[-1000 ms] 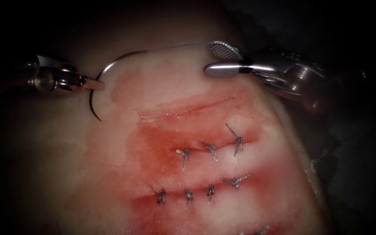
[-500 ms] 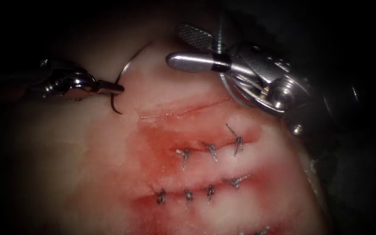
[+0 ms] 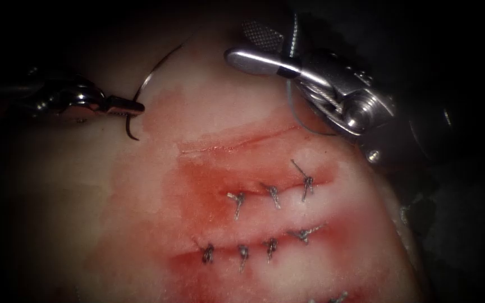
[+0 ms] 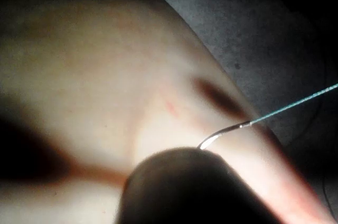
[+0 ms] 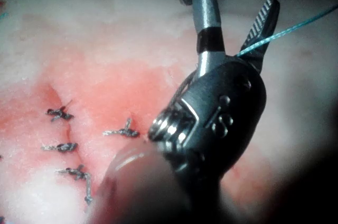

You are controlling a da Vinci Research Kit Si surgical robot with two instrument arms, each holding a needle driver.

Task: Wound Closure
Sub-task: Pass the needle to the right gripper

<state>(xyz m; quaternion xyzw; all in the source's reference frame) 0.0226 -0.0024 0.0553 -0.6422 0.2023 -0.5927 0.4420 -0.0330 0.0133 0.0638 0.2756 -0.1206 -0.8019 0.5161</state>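
Pale tissue (image 3: 141, 224) with red fluid (image 3: 209, 191) and stitched cuts; left tool (image 3: 133, 108) clamps the curved needle (image 3: 141, 90) mid-curve, left of the unstitched cut (image 3: 237, 143), tip clear of tissue. Right tool (image 3: 248, 45) spread wide, holding nothing. Right wrist view: thread (image 5: 285, 31) crosses its parted jaws

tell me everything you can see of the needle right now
The needle is a thin, curved piece of grey metal. The left tool has its jaws shut on it partway along the curve, nearer the point than the tail. Below the jaws the pointed end hooks down over the tissue, left of the open cut; it does not look to be in the tissue. Above the jaws the rest arcs up and right, where the thread joins its tail. The right tool stands apart from it, jaws open.
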